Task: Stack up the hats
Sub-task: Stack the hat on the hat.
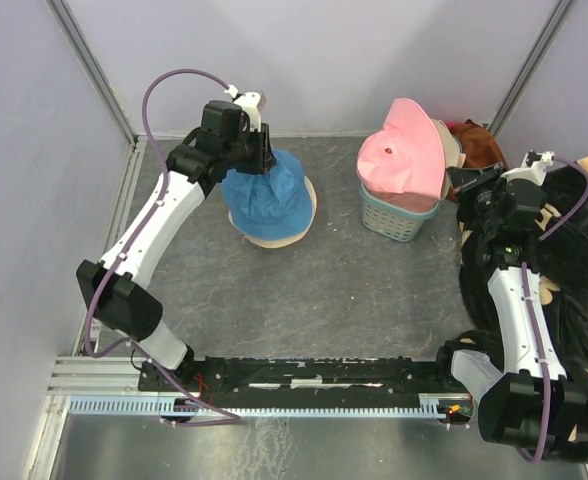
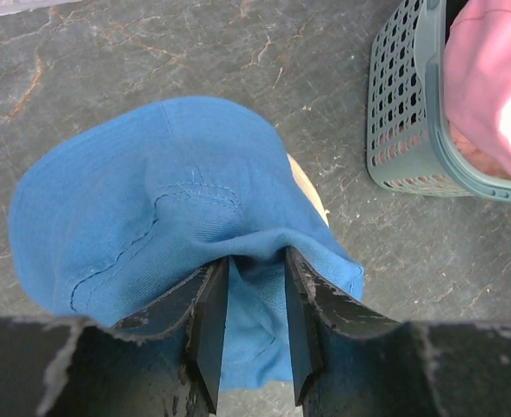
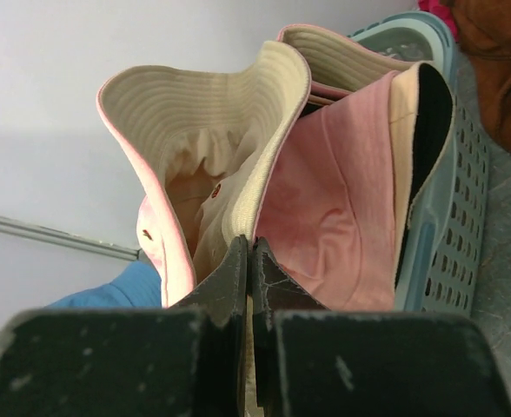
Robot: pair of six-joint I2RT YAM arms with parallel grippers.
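A blue hat (image 1: 264,195) hangs in a peak from my left gripper (image 1: 264,162), which is opening around a fold of its fabric. It lies over a beige hat (image 1: 277,238) on the table. In the left wrist view the blue hat (image 2: 151,200) bunches between the jaws of the left gripper (image 2: 255,258), and the beige hat (image 2: 306,187) peeks out at its right. A pink hat (image 1: 404,150) stands up out of the teal basket (image 1: 399,218). My right gripper (image 3: 250,245) is shut on this pink hat's beige-lined brim (image 3: 268,165). More pink hats (image 3: 325,208) sit in the basket (image 3: 447,234).
A rust-brown cloth (image 1: 479,145) lies behind the basket. A black blanket with beige pattern (image 1: 574,270) is heaped along the right wall beside the right arm. Grey walls close in the back and sides. The basket also shows in the left wrist view (image 2: 403,130).
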